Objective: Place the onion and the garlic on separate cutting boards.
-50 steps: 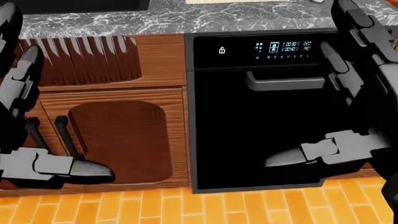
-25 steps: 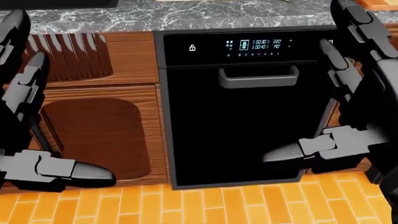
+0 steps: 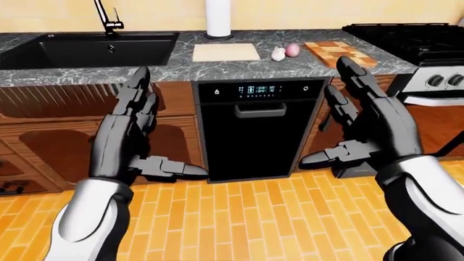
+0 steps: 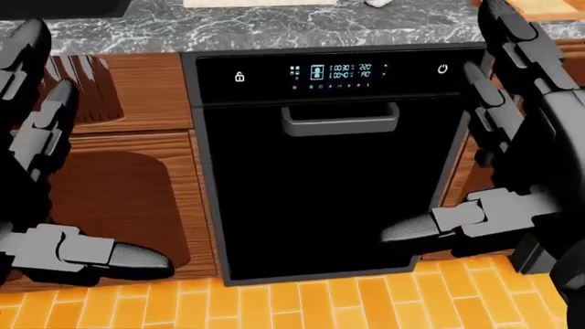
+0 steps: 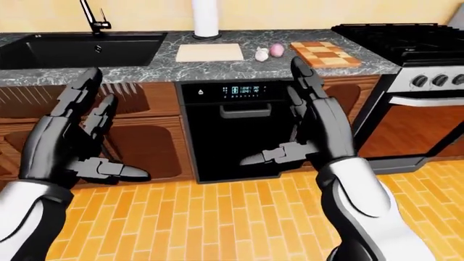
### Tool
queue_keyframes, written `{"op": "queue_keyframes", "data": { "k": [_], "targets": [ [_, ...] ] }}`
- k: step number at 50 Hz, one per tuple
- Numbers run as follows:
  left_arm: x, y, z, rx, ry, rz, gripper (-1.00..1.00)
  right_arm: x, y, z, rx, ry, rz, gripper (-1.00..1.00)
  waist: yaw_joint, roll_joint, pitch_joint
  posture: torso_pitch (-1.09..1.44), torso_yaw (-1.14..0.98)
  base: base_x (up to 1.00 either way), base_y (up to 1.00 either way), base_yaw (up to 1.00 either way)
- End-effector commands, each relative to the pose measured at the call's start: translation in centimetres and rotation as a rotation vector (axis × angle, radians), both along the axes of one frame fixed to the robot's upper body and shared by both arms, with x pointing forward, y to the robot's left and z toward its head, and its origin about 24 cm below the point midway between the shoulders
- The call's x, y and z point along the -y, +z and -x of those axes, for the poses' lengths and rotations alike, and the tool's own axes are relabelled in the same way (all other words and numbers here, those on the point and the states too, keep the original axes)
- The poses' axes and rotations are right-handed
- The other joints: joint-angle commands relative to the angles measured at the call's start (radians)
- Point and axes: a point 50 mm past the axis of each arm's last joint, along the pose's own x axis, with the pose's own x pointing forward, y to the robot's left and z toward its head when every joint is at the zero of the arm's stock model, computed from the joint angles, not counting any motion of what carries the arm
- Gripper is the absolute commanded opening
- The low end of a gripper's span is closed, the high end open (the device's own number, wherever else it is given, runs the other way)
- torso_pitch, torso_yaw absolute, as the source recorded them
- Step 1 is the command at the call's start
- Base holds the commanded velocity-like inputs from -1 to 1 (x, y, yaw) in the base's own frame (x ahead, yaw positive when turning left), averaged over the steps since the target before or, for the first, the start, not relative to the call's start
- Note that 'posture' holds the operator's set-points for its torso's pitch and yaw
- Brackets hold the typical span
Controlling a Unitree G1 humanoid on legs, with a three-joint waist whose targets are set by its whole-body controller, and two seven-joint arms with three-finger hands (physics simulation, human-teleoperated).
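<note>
Both my hands spread, empty: left hand (image 3: 127,144), right hand (image 3: 373,133). Garlic (image 3: 278,54) sits beside onion (image 3: 292,50) on counter (image 3: 239,68), between two cutting boards.

A black dishwasher (image 4: 320,171) fills the middle of the head view, with a lit display (image 4: 329,74) near its top and a grey handle (image 4: 340,120) below it. Above runs the marbled grey edge of the counter (image 4: 274,31). Left of the dishwasher are brown wooden cabinet doors (image 4: 128,171). The left hand (image 4: 55,205) stands open at the left edge, the right hand (image 4: 503,171) open at the right, both empty. Orange floor tiles (image 4: 302,305) lie along the bottom.
</note>
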Motion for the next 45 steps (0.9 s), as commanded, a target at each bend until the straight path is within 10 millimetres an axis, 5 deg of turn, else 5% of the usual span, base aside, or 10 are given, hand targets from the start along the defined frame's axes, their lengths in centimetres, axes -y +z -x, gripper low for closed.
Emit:
{"op": "queue_keyframes", "data": {
  "k": [1,5,8,9,13,17,21,23,35,45],
  "targets": [
    [-0.21,1.28,0.48,0.093,0.023,-0.011,1.0,-0.36,1.21,0.42,0.089,0.02,0.007,1.0,0.005,0.004,-0.012,0.0,0.0,0.29,-0.26,0.0],
    [-0.24,1.34,0.52,0.094,0.023,-0.011,1.0,-0.4,1.21,0.46,0.089,0.023,0.008,1.0,0.001,0.041,-0.003,0.0,0.0,0.31,-0.27,0.0],
    [-0.21,1.31,0.49,0.093,0.023,-0.011,1.0,-0.42,1.23,0.47,0.089,0.024,0.009,1.0,-0.005,0.111,-0.026,0.0,0.0,0.31,-0.27,0.0],
    [-0.21,1.31,0.49,0.093,0.022,-0.011,1.0,-0.42,1.24,0.46,0.089,0.024,0.009,1.0,0.01,0.074,-0.016,0.0,0.0,0.31,-0.27,0.0],
    [-0.2,1.34,0.44,0.093,0.023,-0.011,1.0,-0.45,1.26,0.43,0.089,0.025,0.009,1.0,0.006,0.087,-0.033,0.0,0.0,0.31,-0.27,0.0],
    [-0.21,1.38,0.46,0.094,0.022,-0.011,1.0,-0.47,1.32,0.44,0.091,0.027,0.009,1.0,0.017,0.048,-0.022,0.0,0.0,0.32,-0.27,0.0],
    [-0.19,1.46,0.49,0.096,0.021,-0.011,1.0,-0.49,1.35,0.45,0.092,0.027,0.008,1.0,0.02,-0.066,-0.069,0.0,0.0,0.31,-0.27,0.0],
    [-0.16,1.39,0.48,0.094,0.021,-0.01,1.0,-0.5,1.32,0.45,0.091,0.028,0.007,1.0,0.011,-0.042,-0.013,0.0,0.0,0.32,-0.27,0.0],
    [-0.13,1.27,0.5,0.093,0.021,-0.01,1.0,-0.46,1.28,0.52,0.093,0.026,0.006,1.0,-0.02,0.093,-0.037,0.0,0.0,0.32,-0.27,0.0],
    [-0.22,1.25,0.57,0.094,0.023,-0.009,1.0,-0.51,1.35,0.53,0.096,0.027,0.003,1.0,0.016,0.036,-0.028,0.0,0.0,0.32,-0.28,0.0]
  ]
}}
